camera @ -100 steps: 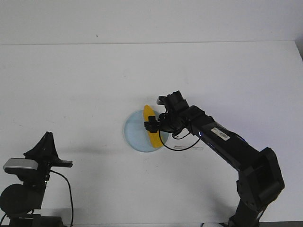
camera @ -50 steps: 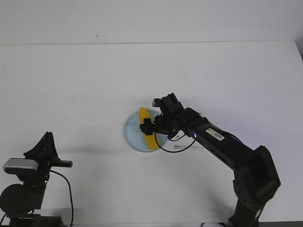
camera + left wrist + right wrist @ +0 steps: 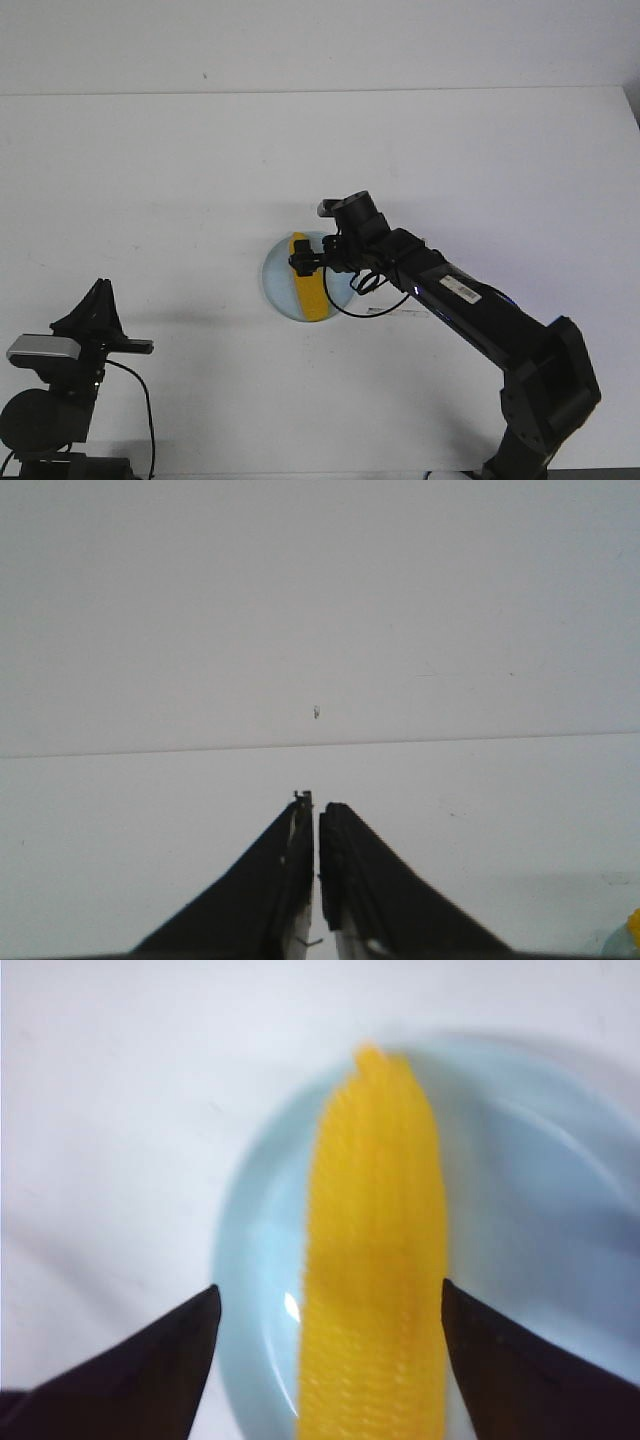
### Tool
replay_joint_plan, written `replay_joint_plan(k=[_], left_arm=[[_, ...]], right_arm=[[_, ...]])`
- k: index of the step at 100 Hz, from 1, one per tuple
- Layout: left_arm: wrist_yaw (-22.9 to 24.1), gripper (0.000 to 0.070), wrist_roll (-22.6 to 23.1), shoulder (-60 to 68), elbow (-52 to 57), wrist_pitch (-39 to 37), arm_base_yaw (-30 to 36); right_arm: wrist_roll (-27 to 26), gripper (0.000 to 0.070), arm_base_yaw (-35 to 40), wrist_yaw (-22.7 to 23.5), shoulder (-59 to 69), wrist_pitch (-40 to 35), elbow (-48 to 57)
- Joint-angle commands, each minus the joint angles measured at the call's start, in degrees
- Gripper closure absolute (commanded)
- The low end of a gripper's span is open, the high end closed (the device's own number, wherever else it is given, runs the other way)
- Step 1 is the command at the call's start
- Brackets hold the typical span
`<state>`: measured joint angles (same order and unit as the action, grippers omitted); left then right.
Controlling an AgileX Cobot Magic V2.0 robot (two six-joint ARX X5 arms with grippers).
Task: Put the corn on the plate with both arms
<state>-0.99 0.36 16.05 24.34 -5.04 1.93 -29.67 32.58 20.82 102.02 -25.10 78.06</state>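
The yellow corn (image 3: 308, 287) lies on the pale blue plate (image 3: 277, 285) in the middle of the table, its length running front to back through the plate's middle. My right gripper (image 3: 311, 261) hovers over the corn's far part, open. In the right wrist view the corn (image 3: 375, 1260) lies on the plate (image 3: 540, 1210) between the spread fingers of the right gripper (image 3: 330, 1300), with a clear gap on one side. My left gripper (image 3: 100, 292) rests at the front left, far from the plate. In the left wrist view the left gripper (image 3: 317, 805) is shut and empty.
The right arm (image 3: 470, 300) reaches in from the front right, with a loose black cable (image 3: 375, 305) hanging beside the plate. A faint clear strip (image 3: 400, 313) lies on the white table right of the plate. The table's far edge (image 3: 320, 92) meets a white wall.
My right gripper carried the corn leftward over the plate and its jaws opened; the corn now lies on the plate. The left arm has not moved.
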Motion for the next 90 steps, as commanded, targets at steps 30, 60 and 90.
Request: replay_joint_plan(k=[30, 60, 90], left_arm=[[0.15, 0.0698, 0.24, -0.07, 0.52, -0.59, -0.04], [0.15, 0.0698, 0.24, -0.07, 0.52, -0.59, -0.04], [0.15, 0.0698, 0.24, -0.07, 0.52, -0.59, -0.04]], right_arm=[[17.35, 0.0688, 0.07, -16.22, -9.22, -0.92, 0.61], [24.9, 0.069, -2.6, -30.18, -14.78, -0.74, -5.01], [25.03, 0.069, -11.52, -29.48, -26.75, 8.24, -22.32]])
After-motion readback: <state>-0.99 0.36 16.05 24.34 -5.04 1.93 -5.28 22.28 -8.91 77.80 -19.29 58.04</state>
